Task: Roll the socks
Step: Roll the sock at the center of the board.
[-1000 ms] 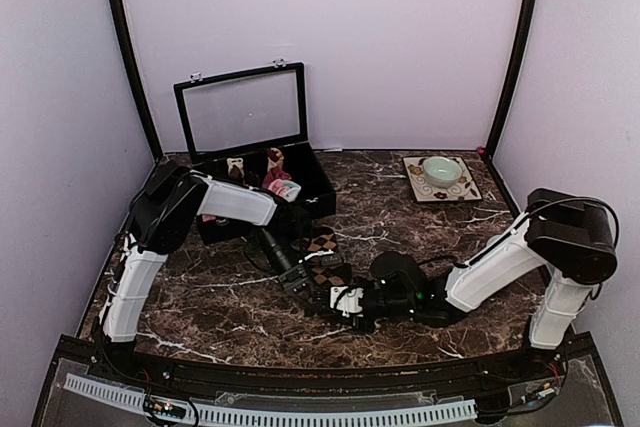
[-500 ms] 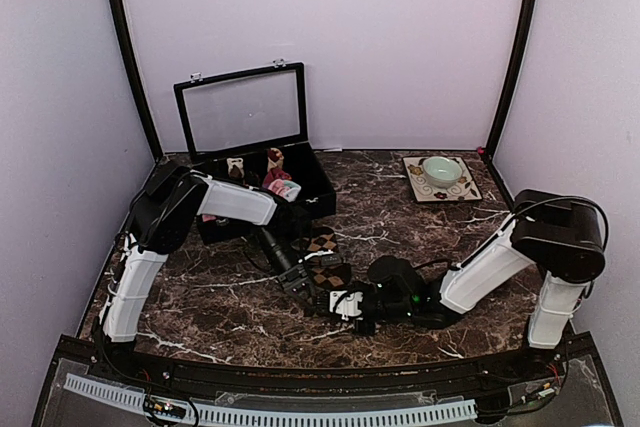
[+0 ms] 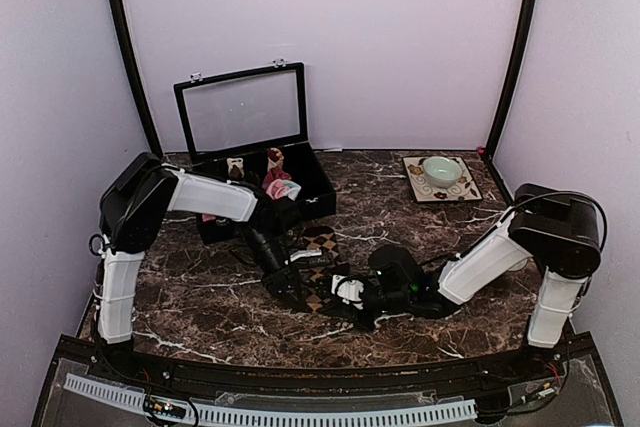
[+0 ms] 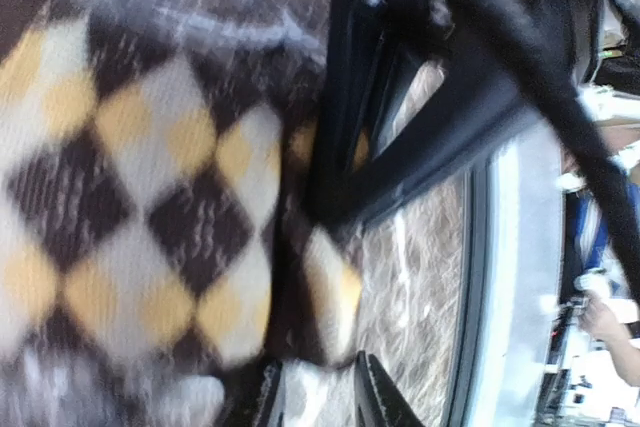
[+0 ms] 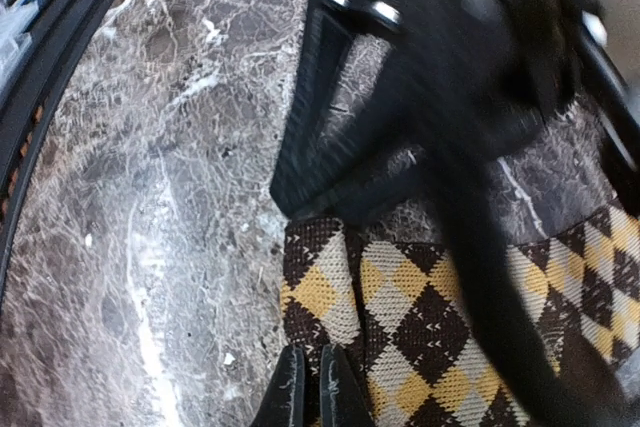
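The dark brown sock (image 3: 322, 244) with tan diamond checks lies on the marble table in front of the black box. Its near end is folded over (image 5: 340, 277). My right gripper (image 5: 312, 397) is shut on that folded edge; it also shows in the top view (image 3: 332, 296). My left gripper (image 4: 320, 397) is at the same fold from the other side, with its jaws a little apart and only the marble table between them. In the top view the left gripper (image 3: 296, 296) is beside the right one. The pink and mint sock (image 3: 283, 187) lies in the box.
A black box (image 3: 322, 190) with its glass lid (image 3: 240, 107) raised stands at the back left and holds small sock bundles. A patterned tile (image 3: 466, 191) with a mint bowl (image 3: 441, 169) sits at the back right. The table's black front rail (image 5: 40, 77) is close to the grippers.
The left arm has swung its elbow out to the left and its gripper has shifted a little to the left. The right gripper has closed, still on the sock's fold.
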Tool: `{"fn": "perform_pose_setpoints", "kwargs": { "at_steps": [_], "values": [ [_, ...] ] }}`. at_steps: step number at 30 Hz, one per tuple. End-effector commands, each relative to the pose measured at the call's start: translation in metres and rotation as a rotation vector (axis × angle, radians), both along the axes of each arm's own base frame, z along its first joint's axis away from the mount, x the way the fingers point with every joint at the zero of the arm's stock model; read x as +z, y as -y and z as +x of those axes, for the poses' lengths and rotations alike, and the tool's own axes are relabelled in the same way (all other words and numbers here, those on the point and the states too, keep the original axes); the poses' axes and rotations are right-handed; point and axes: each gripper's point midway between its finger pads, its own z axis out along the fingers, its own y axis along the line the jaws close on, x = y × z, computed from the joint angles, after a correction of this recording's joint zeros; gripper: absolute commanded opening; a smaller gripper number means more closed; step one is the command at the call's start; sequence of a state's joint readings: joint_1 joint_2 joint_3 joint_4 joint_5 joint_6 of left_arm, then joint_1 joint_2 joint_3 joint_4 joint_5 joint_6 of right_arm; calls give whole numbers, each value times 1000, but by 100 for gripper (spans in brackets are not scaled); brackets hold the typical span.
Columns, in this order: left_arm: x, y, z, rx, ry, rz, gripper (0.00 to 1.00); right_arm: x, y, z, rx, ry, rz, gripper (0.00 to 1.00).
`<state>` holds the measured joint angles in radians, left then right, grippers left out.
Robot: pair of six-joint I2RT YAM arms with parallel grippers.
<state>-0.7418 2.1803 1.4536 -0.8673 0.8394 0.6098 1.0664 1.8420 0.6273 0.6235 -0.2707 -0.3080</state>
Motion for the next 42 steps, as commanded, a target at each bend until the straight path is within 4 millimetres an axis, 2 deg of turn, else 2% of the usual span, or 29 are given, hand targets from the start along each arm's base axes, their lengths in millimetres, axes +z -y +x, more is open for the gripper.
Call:
{"fn": "perform_pose_setpoints", "kwargs": {
  "at_steps": [1,5,9,15,18,23,27,32,42],
  "values": [
    [-5,-28,29,-11,292,70,29,-56,39,-22,-100,-315,-216,0],
    [16,-24,31,-2,392,-30,30,-60,41,-32,-157,-475,-253,0],
    [20,-27,26,-1,441,-85,30,-65,52,-37,-250,-576,-278,0],
    [49,-19,13,-15,471,-244,30,-65,58,-45,-334,-734,-282,0],
    [58,-13,5,-58,484,-287,29,-65,62,-48,-366,-819,-269,0],
    [59,8,-23,-187,509,-331,28,-65,65,-56,-392,-987,-257,0],
    [49,23,-40,-270,543,-325,27,-64,65,-58,-410,-1049,-250,0],
    [46,36,-33,-267,586,-332,27,-74,72,-56,-460,-1102,-272,0],
    [28,41,-30,-342,633,-303,27,-91,86,-51,-513,-1114,-315,0]
  ]
}}
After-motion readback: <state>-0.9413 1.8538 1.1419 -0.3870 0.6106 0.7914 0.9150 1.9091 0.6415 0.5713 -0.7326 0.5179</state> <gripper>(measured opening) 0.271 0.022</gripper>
